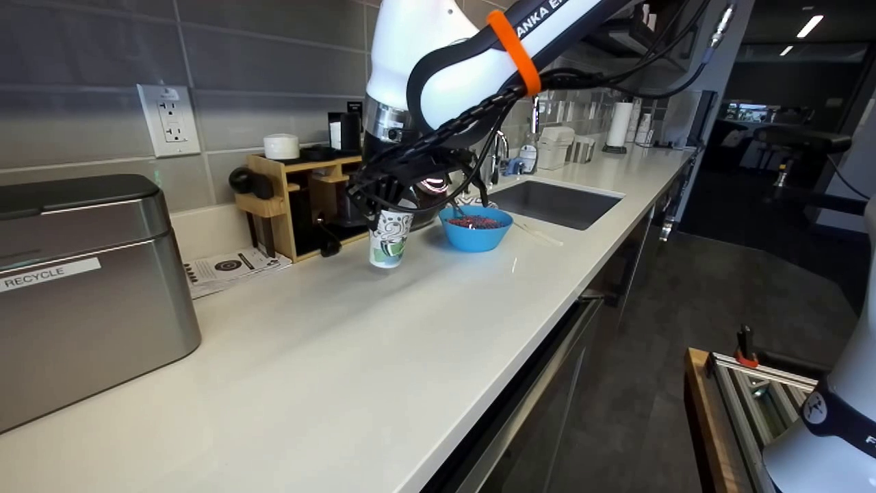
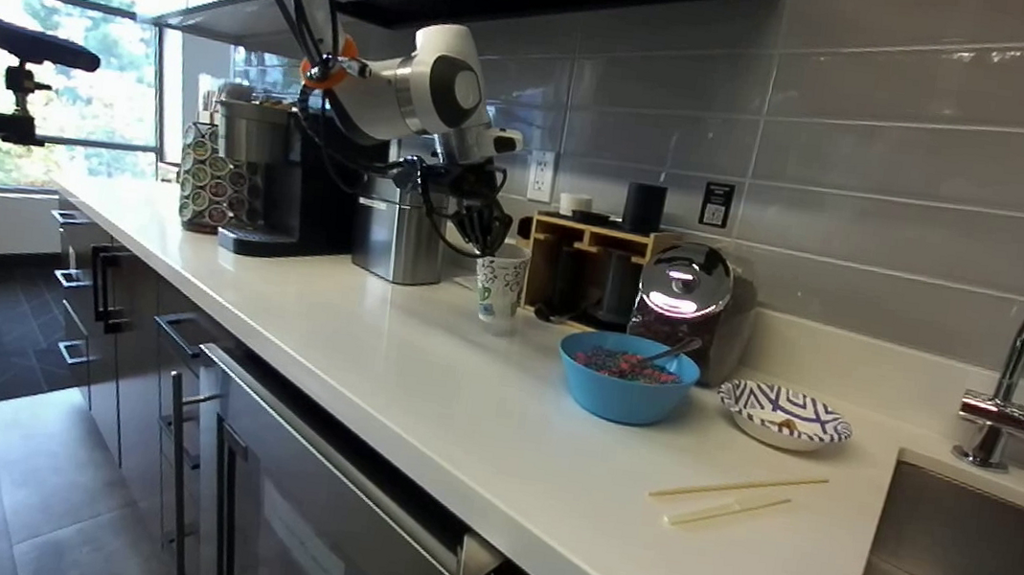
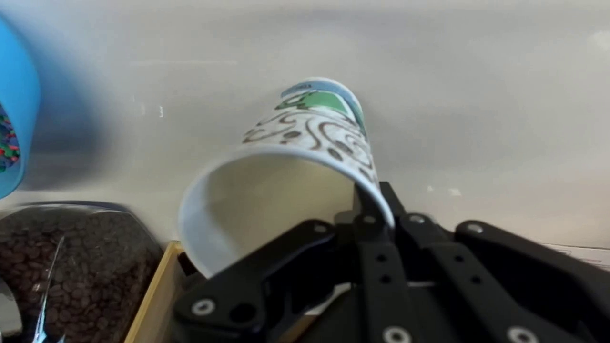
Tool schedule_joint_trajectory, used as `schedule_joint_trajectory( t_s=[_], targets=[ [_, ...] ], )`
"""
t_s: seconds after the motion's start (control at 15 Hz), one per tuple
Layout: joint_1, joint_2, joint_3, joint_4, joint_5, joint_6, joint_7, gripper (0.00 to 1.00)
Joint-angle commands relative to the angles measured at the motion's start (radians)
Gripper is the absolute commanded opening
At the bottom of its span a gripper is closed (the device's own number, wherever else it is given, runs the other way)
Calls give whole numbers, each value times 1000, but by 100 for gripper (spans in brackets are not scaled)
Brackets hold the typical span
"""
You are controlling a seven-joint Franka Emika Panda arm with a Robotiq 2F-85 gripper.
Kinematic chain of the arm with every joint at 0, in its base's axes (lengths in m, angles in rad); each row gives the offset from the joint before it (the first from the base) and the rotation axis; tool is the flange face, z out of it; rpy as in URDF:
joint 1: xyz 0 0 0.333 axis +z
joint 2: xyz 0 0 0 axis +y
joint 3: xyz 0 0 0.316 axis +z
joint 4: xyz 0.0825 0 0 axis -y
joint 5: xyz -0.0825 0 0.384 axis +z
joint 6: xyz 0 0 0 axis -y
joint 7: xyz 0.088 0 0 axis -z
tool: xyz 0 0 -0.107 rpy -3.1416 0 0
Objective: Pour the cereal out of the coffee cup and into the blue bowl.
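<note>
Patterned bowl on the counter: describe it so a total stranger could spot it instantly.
In an exterior view, find the sink, then the blue bowl on the counter. Between them sits the patterned bowl, white, shallower and printed with purplish-blue geometric lines, where its neighbour is plain.

A long counter [image 2: 426, 365] is running through this kitchen. It is holding a sink [image 2: 975, 543], a shiny tap [image 2: 1010, 414] and a coffee machine [image 2: 296, 195].
</note>
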Motion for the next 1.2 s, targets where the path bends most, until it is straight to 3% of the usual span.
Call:
schedule_joint_trajectory(
  t_s=[0.0, 0.4, 0.47, 0.93, 1.13],
  targets=[
    [20, 52, -16, 46, -3, -28, -23, 0],
    [24, 90, -29, 68, -3, -23, -49, 0],
    [25, 91, -30, 69, -2, -26, -52, 18],
    [50, 31, -38, 53, -13, -40, -51, 73],
    [90, -20, -51, 37, -46, -68, 59, 95]
  ],
)
